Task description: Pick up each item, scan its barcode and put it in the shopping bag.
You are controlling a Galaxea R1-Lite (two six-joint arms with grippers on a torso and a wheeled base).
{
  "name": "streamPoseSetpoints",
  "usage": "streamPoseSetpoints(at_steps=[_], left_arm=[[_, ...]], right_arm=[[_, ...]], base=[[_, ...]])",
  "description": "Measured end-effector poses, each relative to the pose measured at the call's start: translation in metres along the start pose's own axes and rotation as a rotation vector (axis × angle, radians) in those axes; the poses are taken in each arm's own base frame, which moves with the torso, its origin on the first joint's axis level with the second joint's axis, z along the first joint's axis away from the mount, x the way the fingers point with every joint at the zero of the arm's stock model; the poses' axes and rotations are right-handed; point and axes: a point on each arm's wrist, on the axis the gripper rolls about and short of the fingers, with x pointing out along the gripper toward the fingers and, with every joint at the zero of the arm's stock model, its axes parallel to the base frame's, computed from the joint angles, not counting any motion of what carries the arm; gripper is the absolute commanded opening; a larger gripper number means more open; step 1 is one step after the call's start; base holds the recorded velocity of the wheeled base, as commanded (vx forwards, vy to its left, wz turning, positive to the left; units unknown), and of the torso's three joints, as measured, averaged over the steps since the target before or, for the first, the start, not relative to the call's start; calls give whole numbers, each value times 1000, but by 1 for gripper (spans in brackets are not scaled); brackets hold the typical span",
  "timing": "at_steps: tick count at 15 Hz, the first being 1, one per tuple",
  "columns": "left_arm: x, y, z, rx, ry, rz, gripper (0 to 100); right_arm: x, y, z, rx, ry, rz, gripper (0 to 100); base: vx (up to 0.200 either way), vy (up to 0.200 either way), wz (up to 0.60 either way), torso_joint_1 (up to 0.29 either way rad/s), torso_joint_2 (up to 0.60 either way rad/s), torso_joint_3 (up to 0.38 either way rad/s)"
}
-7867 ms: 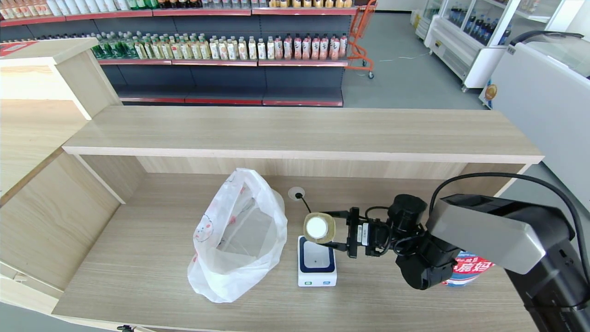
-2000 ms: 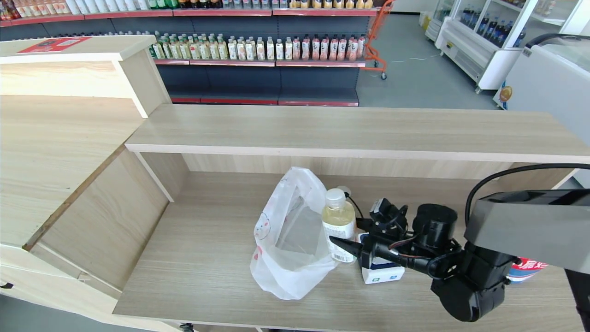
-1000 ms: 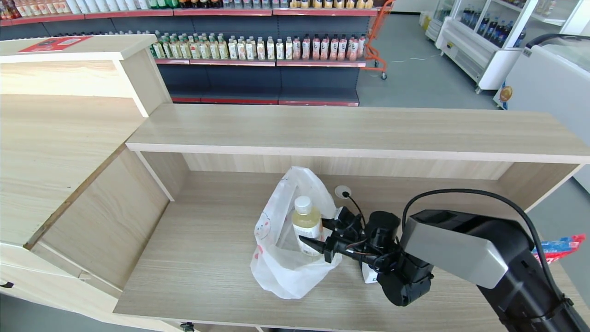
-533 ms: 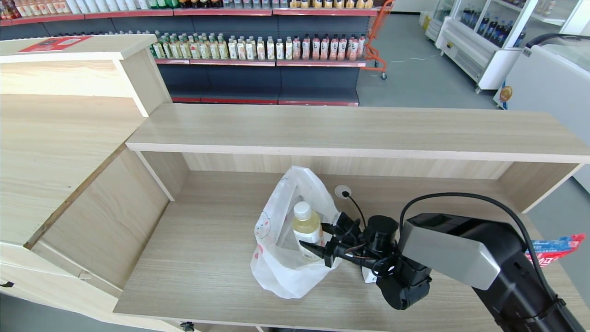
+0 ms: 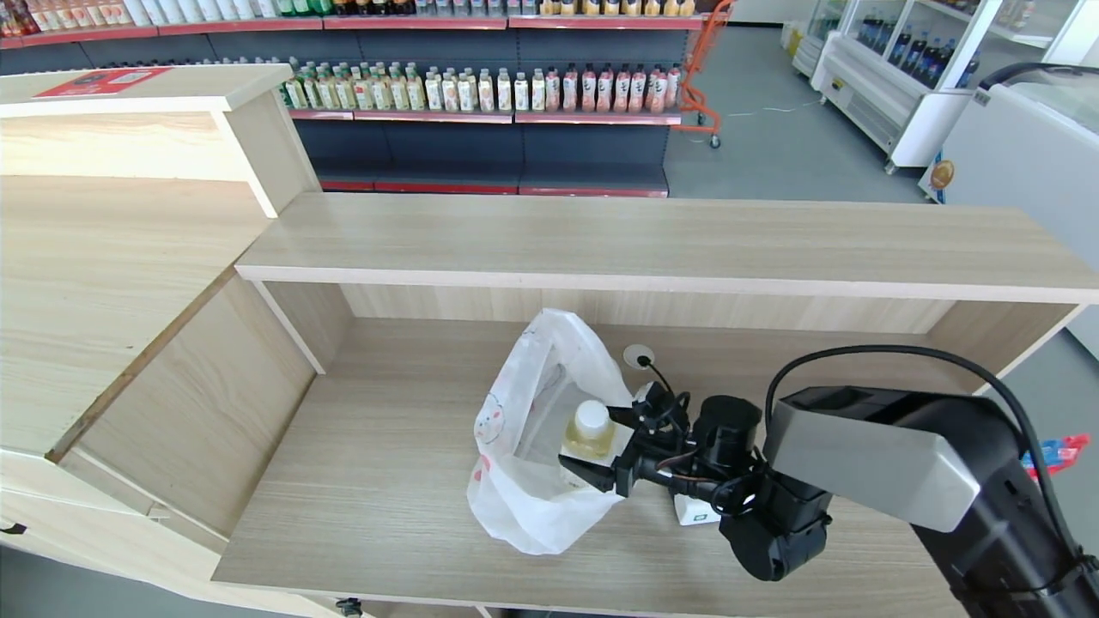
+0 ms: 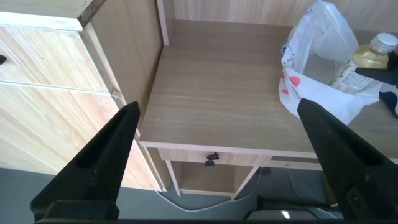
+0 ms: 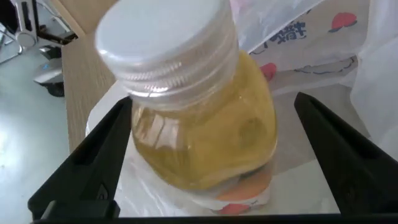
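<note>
1. Left end effector (image 6: 217, 107): fingers spread wide, empty, above desk (image 5: 386, 463) edge.
2. Bottle (image 5: 592, 418): inside shopping bag (image 5: 515, 506), cap up, long axis near-upright, slightly tilted; base hidden.
3. Right end effector (image 5: 589, 438): fingers apart, flanking bottle.
4. Scanner (image 5: 691, 513): mostly hidden by arm.

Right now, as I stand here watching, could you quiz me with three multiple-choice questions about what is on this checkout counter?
1. Where is the bottle?
A. On the scanner
B. On the upper ledge
C. In the mouth of the shopping bag

2. What colour is the bottle's cap?
A. White
B. Red
C. Green

3. In what state is the left gripper?
A. Shut on the bottle
B. Open, holding nothing
C. Shut on the bag

Answers:
1 C: the bag's white plastic surrounds the bottle.
2 A: the right wrist view shows a white screw cap.
3 B: its jaws stand wide apart, with only the counter between them.
</note>
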Motion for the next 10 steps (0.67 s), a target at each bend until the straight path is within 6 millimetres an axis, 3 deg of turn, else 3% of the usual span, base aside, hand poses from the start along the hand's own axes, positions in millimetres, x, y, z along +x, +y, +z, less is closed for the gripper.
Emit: streamPoseSetpoints(at_steps=[4,10], left_arm=[[0,0,0,0,0,0,100],[0,0,0,0,0,0,100]], right_arm=[[-29,17,45,244,-7,-3,100],[-100,45,88,320,35,-59,100]], base=[[0,0,0,0,0,0],[0,0,0,0,0,0]])
